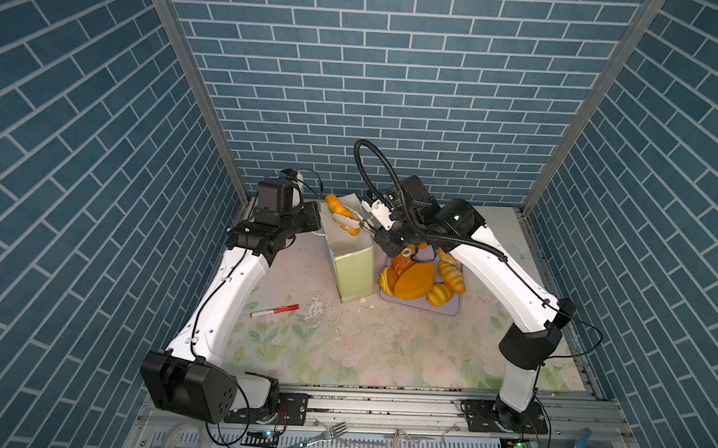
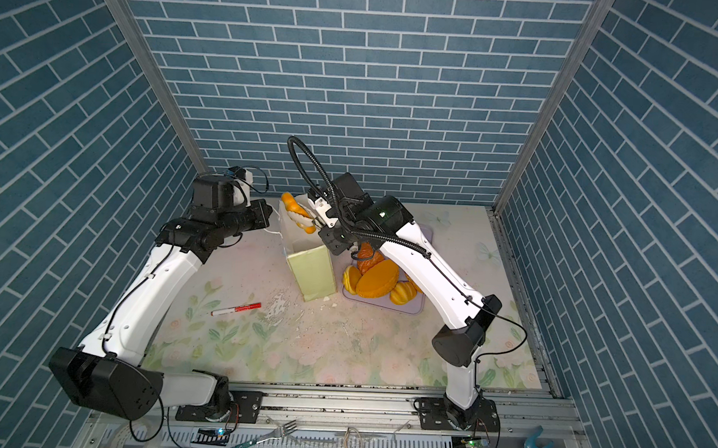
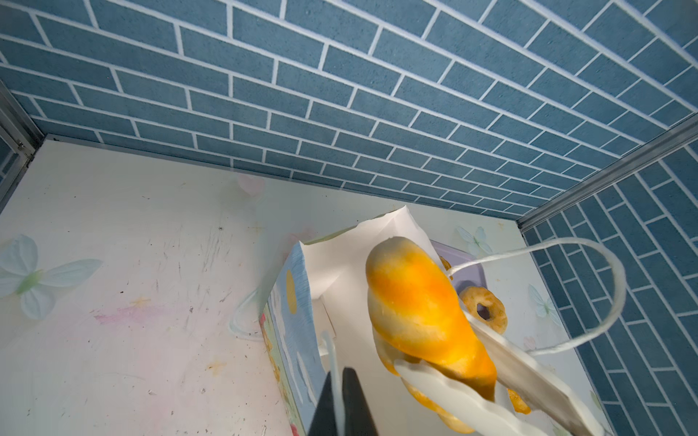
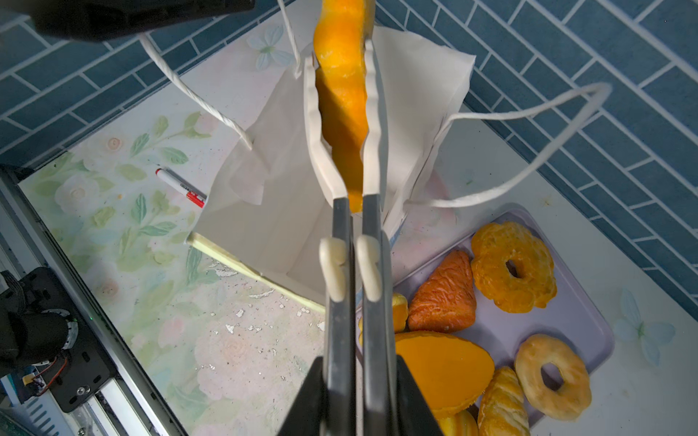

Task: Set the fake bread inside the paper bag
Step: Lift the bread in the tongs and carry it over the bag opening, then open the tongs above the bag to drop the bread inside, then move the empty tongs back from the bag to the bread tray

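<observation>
The paper bag [image 1: 351, 274] [image 2: 310, 268] [image 4: 264, 215] stands upright at the middle back with its white-lined mouth open. My left gripper [image 3: 342, 400] is shut on one thin white cord handle [image 3: 332, 358] at the bag's rim. My right gripper [image 4: 359, 400] is shut on the grey handles of white-tipped tongs [image 4: 372, 132] [image 3: 445, 389]. The tongs clamp a ridged orange-yellow fake bread roll [image 1: 341, 214] [image 2: 296, 213] [image 3: 415, 309] [image 4: 342, 94] just above the bag's mouth. More fake bread lies on the tray: an oval loaf [image 4: 442, 370], a brownish-red croissant [image 4: 443, 294] and two ring doughnuts [image 4: 511, 268].
A flat lilac tray [image 1: 445, 310] [image 4: 589, 328] lies right of the bag. A red marker [image 1: 274, 311] [image 4: 181, 187] rests on the flowered mat to the bag's left. White flakes litter the mat. A fork [image 1: 323, 437] lies on the front rail. Blue brick walls enclose three sides.
</observation>
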Robot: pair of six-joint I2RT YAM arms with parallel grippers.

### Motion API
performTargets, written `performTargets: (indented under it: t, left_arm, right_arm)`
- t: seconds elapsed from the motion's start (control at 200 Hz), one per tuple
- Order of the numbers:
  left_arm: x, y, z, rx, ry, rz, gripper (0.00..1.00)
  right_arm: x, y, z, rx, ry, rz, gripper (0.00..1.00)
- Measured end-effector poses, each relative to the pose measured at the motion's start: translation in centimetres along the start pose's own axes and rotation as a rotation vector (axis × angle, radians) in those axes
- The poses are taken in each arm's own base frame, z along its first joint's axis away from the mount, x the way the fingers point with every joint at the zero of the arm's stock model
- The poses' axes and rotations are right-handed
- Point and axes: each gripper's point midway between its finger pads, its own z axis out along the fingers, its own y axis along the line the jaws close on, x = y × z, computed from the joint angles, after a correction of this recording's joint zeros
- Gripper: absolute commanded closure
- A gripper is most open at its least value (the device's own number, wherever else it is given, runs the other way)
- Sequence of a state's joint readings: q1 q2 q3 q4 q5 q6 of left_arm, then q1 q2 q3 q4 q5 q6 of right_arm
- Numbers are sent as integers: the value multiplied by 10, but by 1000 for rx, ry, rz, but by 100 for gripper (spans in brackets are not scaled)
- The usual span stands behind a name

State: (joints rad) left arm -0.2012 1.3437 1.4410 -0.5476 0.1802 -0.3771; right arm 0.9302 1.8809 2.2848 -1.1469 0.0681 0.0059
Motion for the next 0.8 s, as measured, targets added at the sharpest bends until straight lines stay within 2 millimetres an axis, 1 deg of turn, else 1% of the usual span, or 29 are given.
performTargets:
  t: [0.055,0.165,0.325,0.5,0.655,0.725,0.8]
  left_arm:
    - [0,0,0,0,0,0,94]
    - [0,0,0,-1,0,0,94]
    - [0,0,0,-1,0,0,94]
    - [0,0,0,-3,-1,0,94]
    - [0,1,0,-3,-1,0,94]
    - [0,1,0,-3,-1,0,94]
    - [0,1,0,-3,-1,0,94]
  right_arm:
    - [1,0,0,2,6,7,56]
    - [3,-1,0,6,12,6,51]
    - [2,-2,0,11,13,3,49]
    - [-6,-5,-6,24,-16,6,50]
    - [-11,-16,-15,40,-48,26,51]
    - [-13,-28,-26,58,-70,44,51]
    - [-14,-44,-43,92,-100,69,51]
